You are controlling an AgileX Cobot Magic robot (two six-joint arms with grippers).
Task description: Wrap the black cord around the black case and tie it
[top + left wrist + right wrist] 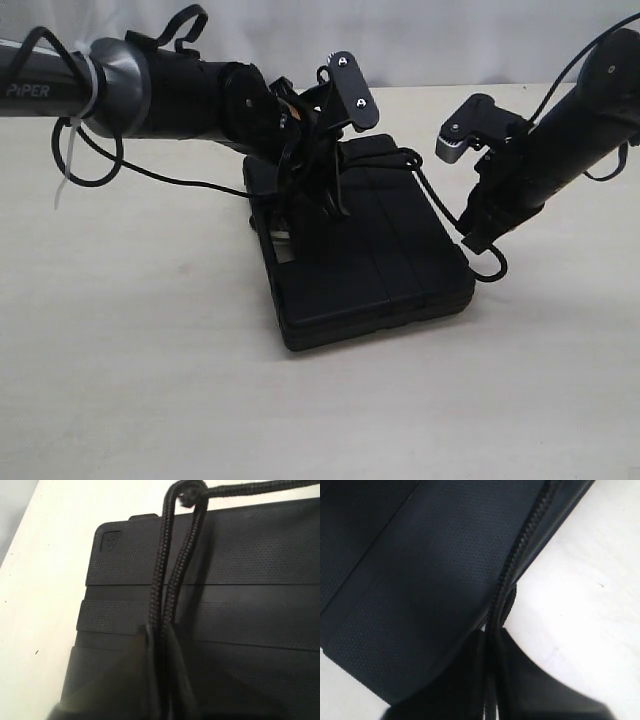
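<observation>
1. Case first: the black case point(400, 270) lies flat on the table point(150, 380), ribbed lid up.
2. Over the case's lid, the left gripper point(161, 640) is clamped on two strands of the black cord point(172, 575), which lead to a knot point(189, 497) near the case's edge.
3. At the case's side edge, the right gripper point(492, 640) is closed, pinching the cord, which runs along that edge.

The left arm point(180, 90) is black with a grey section, white letters "PiPER" point(28, 89) and a white cable tie point(90, 80). Thin glossy black cables point(160, 179) loop along it. The right arm point(575, 120) is black, with a small grey block point(452, 148). The left gripper point(161, 680) and the right gripper point(490, 680) are matte black.
</observation>
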